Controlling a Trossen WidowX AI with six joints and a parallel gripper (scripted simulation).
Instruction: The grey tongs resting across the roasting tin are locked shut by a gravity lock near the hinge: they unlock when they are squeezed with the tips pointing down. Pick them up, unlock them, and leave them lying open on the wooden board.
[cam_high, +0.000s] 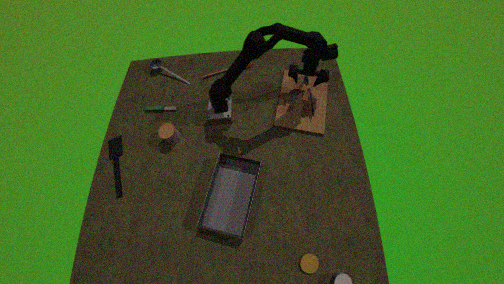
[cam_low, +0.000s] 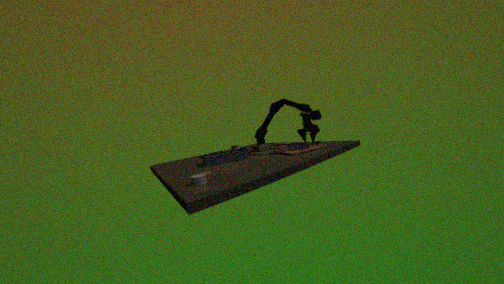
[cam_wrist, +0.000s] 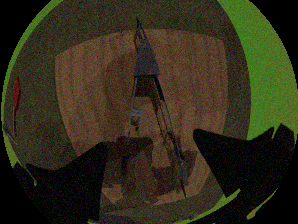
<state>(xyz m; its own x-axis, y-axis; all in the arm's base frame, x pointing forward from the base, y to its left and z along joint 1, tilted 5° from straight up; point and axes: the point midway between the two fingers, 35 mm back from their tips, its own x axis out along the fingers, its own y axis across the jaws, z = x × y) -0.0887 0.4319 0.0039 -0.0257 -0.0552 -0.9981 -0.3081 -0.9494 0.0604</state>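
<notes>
The grey tongs (cam_high: 311, 102) (cam_wrist: 146, 65) lie on the wooden board (cam_high: 319, 126) (cam_wrist: 200, 75). Their two arms are spread apart in a narrow V, joined at the far end in the wrist view. My gripper (cam_high: 306, 82) (cam_low: 309, 140) (cam_wrist: 150, 141) is open, pointing down over the board, with a finger on either side of the tongs' arms and neither visibly touching them. The fingers' exact height above the board is hard to tell. The roasting tin (cam_high: 220, 236) (cam_low: 217, 159) is empty.
A cork-topped jar (cam_high: 166, 131), green marker (cam_high: 160, 108), dark spatula (cam_high: 117, 165) and ladle (cam_high: 172, 76) lie or stand to the left. A red-tipped stick (cam_high: 225, 72) (cam_wrist: 17, 95) lies left of the board. A yellow disc (cam_high: 309, 263) and white cylinder (cam_high: 343, 279) (cam_low: 199, 178) are at the near side.
</notes>
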